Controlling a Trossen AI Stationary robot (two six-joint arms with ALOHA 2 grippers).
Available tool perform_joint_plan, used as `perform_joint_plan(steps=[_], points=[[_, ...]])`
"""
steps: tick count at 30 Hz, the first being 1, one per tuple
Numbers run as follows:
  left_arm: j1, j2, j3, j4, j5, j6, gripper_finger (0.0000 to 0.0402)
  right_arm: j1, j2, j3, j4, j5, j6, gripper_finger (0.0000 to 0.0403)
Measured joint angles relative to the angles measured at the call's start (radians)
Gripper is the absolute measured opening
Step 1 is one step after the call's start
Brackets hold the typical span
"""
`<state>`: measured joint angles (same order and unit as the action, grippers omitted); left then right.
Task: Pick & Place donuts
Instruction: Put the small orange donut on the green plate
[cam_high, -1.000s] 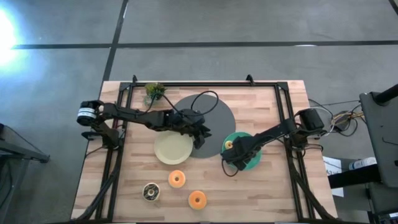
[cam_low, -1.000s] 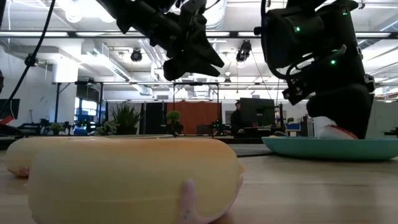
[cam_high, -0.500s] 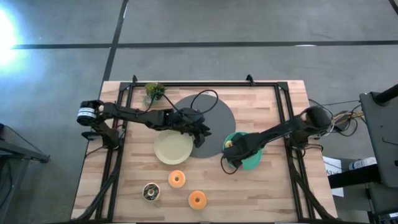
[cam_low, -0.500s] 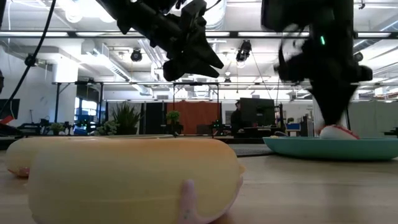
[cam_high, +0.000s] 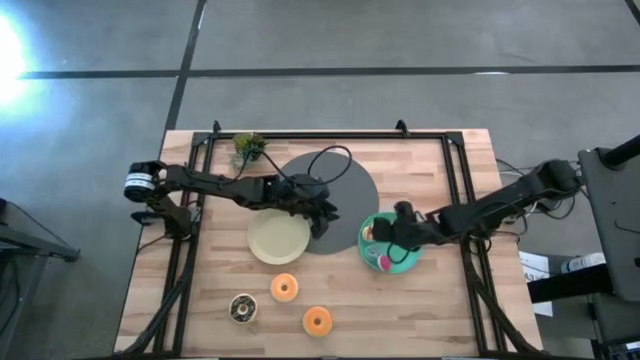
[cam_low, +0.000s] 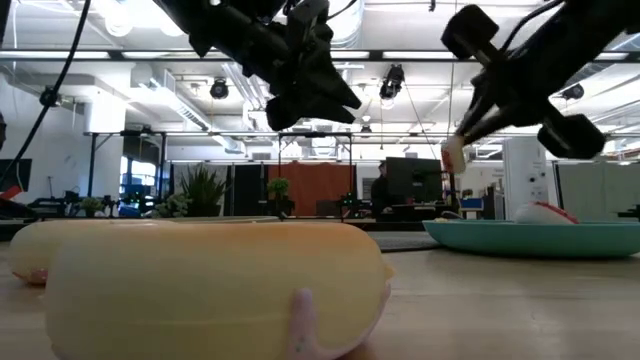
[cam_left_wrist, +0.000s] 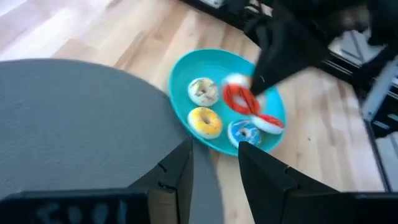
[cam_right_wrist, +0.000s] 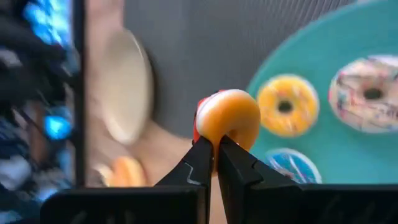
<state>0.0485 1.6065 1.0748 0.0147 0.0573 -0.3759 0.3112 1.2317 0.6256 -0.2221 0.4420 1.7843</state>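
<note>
My right gripper (cam_right_wrist: 216, 151) is shut on a donut (cam_right_wrist: 227, 119) with one orange face and one red-frosted face, held above the teal plate (cam_high: 405, 262). Several donuts lie in that plate: a white sprinkled one (cam_left_wrist: 202, 91), a yellow one (cam_left_wrist: 205, 121) and a blue one (cam_left_wrist: 244, 132). Two orange donuts (cam_high: 285, 288) (cam_high: 317, 320) and a brown one (cam_high: 241, 308) lie on the wood near the front. My left gripper (cam_high: 325, 215) hangs open over the dark grey disc (cam_high: 340, 180), nothing between its fingers. My right gripper pinches the donut's rim (cam_right_wrist: 214, 142) between its two fingertips (cam_right_wrist: 200, 160). The fingers come from the table's right side, slanting downward. The donut stands on edge beyond the fingertips, lifted clear of the teal plate (cam_low: 530, 238).
A cream plate (cam_high: 279, 240) lies left of the grey disc, under my left arm. A small green plant (cam_high: 248, 147) stands at the far left. A black frame rail (cam_high: 465, 215) runs along the table's right side, and another along the far edge. Bare wood shows at the front right.
My right gripper has risen from the teal plate with the red-frosted donut, which now hangs clear of the plate. Its wrist has rolled and tipped from pointing steeply down to a shallower slant, while the arm has stretched out toward the table's middle.
</note>
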Motion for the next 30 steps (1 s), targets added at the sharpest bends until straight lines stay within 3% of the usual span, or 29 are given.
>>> perform_joint_plan(steps=[5,11,21,30], points=[[-0.016,0.04,-0.001,0.146,0.004,0.085,0.0101,0.001,-0.06,-0.009,0.0,0.173,0.081,0.001],[-0.03,0.063,0.0,0.283,-0.128,0.087,0.0109,0.0,-0.045,0.003,0.076,0.352,0.149,0.0012],[-0.045,0.149,0.018,0.364,-0.177,0.071,0.0197,0.001,0.03,0.005,0.235,0.407,0.146,0.0013],[-0.072,0.212,0.081,0.365,-0.282,0.195,0.0204,0.001,0.032,0.005,0.281,0.434,0.149,0.0013]])
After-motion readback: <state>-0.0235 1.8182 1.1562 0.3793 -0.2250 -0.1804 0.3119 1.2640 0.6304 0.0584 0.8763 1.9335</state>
